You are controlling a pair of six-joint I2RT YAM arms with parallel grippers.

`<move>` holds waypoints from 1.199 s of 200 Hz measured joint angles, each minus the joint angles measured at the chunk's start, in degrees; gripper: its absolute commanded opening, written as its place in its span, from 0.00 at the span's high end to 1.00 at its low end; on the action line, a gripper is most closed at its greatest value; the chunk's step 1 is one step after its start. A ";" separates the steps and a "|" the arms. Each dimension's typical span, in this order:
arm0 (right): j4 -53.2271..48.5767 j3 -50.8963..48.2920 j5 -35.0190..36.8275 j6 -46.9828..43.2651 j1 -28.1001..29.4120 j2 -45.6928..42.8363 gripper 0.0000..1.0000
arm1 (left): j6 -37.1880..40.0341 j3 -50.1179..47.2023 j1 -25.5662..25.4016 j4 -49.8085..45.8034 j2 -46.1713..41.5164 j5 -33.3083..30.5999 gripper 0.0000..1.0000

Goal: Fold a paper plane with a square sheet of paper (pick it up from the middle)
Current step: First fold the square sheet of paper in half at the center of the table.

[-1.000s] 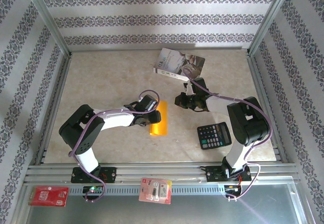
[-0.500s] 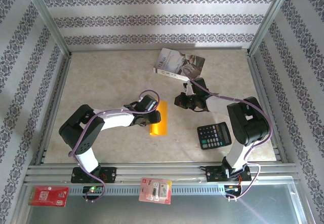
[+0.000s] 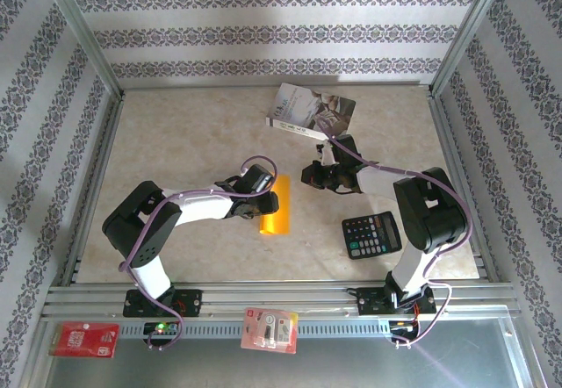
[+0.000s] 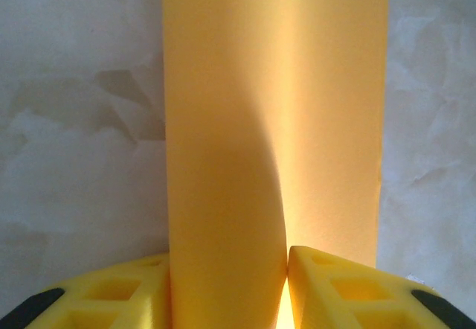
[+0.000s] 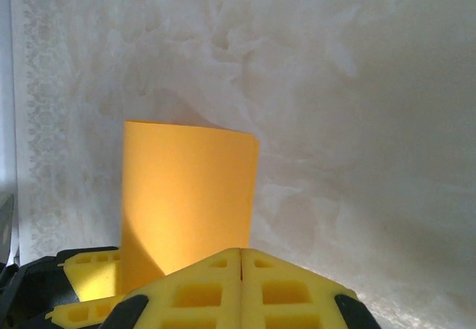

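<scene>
Marbled table [image 3: 176,142] from above, my two arms reaching in from its near edge. At its middle is the square sheet of paper [image 3: 276,204], doubled into a strip whose long axis runs near to far. My left gripper [image 3: 268,202] pinches its curved fold from the left. My right gripper [image 3: 309,176], jaws pressed together and empty, sits just right of the strip's far end, apart from it
</scene>
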 measured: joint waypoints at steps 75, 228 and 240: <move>-1.31 1.29 -0.98 0.04 2.01 1.97 1.00 | 0.63 0.15 -0.28 -0.31 0.11 -0.59 0.59; -1.25 0.28 -4.98 4.61 6.40 2.95 1.00 | 0.61 0.15 -0.33 -0.26 0.15 -0.61 0.57; -1.20 0.26 -4.96 4.63 6.40 2.99 1.00 | 0.61 0.15 -0.37 -0.24 0.17 -0.61 0.57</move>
